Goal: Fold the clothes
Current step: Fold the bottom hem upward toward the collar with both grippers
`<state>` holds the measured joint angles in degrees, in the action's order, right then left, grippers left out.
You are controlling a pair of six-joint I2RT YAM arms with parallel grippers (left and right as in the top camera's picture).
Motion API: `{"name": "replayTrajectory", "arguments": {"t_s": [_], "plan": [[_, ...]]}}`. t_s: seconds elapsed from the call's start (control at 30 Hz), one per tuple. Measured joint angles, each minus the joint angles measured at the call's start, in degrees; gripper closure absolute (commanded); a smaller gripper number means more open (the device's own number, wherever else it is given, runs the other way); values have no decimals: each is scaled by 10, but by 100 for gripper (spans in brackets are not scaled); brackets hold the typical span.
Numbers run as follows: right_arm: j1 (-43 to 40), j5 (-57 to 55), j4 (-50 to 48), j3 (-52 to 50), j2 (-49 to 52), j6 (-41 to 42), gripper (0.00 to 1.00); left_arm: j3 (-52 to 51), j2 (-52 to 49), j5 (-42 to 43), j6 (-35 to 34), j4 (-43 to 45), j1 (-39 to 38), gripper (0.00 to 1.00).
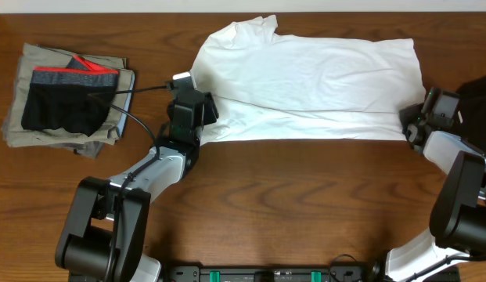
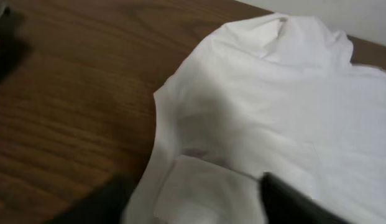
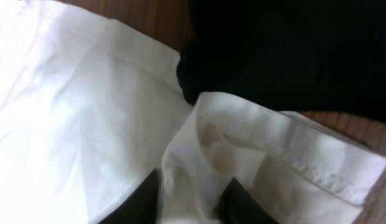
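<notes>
Well — wood-grain table point(image 1: 305, 204) under white T-shirt point(image 1: 305, 78)

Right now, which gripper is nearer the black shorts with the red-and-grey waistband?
Left. The left gripper is at the white T-shirt's end facing the shorts; the right gripper is at its opposite end.

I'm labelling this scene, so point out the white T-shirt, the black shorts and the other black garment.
white T-shirt point(image 1: 313, 86), overhead view, middle of its body.
black shorts point(image 1: 63, 111), overhead view, fabric below the waistband.
black garment point(image 3: 292, 50), right wrist view, cloth above the shirt's hem.
</notes>
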<state>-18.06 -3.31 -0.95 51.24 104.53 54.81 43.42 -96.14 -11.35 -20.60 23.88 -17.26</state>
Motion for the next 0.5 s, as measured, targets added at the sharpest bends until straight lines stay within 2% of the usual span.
{"name": "replayTrajectory", "arguments": {"t_s": [0.07, 0.13, 0.17, 0.3, 0.37, 0.5], "plan": [[0, -1, -1, 0, 0, -5, 46, 0, 0, -2, 7, 2, 0, 8], [0, -2, 2, 1, 0, -12, 32, 0, 0, -5, 12, 7, 0, 2], [0, -1, 11, 4, 0, -18, 26, 0, 0, -6, 15, 7, 0, 1], [0, -1, 58, 25, -16, -40, 13, 5, 5, -7, 24, -10, 0, 1], [0, -2, 94, 43, -36, -56, 11, 10, 25, -7, 26, -46, 0, 1], [0, 2, 191, 101, -93, -88, 13, 21, 98, 8, 21, -150, 1, 1]]}}
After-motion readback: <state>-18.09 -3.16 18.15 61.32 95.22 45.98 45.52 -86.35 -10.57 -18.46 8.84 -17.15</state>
